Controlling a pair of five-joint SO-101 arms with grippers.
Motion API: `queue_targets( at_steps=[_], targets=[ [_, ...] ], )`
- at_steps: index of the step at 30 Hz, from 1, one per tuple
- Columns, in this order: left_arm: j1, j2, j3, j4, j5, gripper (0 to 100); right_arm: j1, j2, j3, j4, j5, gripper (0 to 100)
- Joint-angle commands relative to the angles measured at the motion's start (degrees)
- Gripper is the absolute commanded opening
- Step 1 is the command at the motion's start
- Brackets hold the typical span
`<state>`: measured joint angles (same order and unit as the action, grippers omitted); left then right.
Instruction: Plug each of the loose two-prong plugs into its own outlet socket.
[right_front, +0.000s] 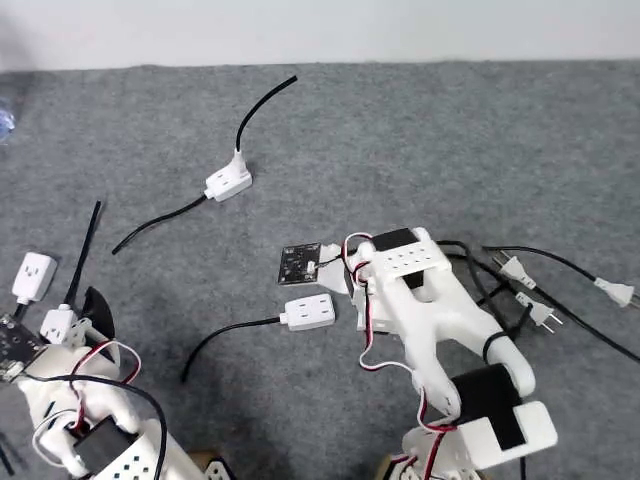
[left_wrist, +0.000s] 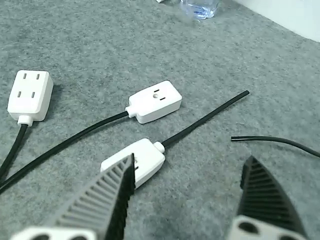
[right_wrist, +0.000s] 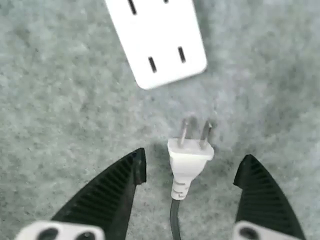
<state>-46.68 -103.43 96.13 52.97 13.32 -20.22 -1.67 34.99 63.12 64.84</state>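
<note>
My right gripper (right_wrist: 186, 192) is open, low over the grey carpet. A white two-prong plug (right_wrist: 190, 156) lies between its fingers, untouched, prongs toward a white outlet block (right_wrist: 159, 41) just ahead. In the high view that outlet block (right_front: 308, 313) lies beside the right arm (right_front: 405, 265). My left gripper (left_wrist: 187, 200) is open too, over a white outlet (left_wrist: 134, 162) on a black cord. Beyond it lie a single-socket outlet (left_wrist: 154, 101) and a double outlet (left_wrist: 30, 95). Three loose plugs (right_front: 512, 268) (right_front: 537, 312) (right_front: 614, 292) lie at the right.
A further white outlet (right_front: 228, 182) with black cords lies at the back middle. Black cables (right_front: 470, 262) tangle beside the right arm. A clear plastic bottle (left_wrist: 200, 7) stands at the far left. A pale wall (right_front: 320, 30) borders the carpet's far edge.
</note>
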Motion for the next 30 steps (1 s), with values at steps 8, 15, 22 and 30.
queue_targets(
  at_steps=[8,15,22,30],
  targets=[
    [0.62,-0.97,0.31,-1.32,-0.53,32,1.89,-1.01,-1.23,0.75,-2.37,27.3],
    [0.62,-0.97,0.31,-1.32,-0.53,32,2.07,-1.01,0.88,-0.57,-2.55,22.6],
    [0.62,-0.97,0.31,-1.23,-0.53,32,1.98,-1.01,5.89,-6.9,-2.64,15.2],
    [0.62,-0.97,0.31,-1.23,-0.53,32,1.98,-1.01,5.89,-7.69,-2.29,9.2]
  ],
)
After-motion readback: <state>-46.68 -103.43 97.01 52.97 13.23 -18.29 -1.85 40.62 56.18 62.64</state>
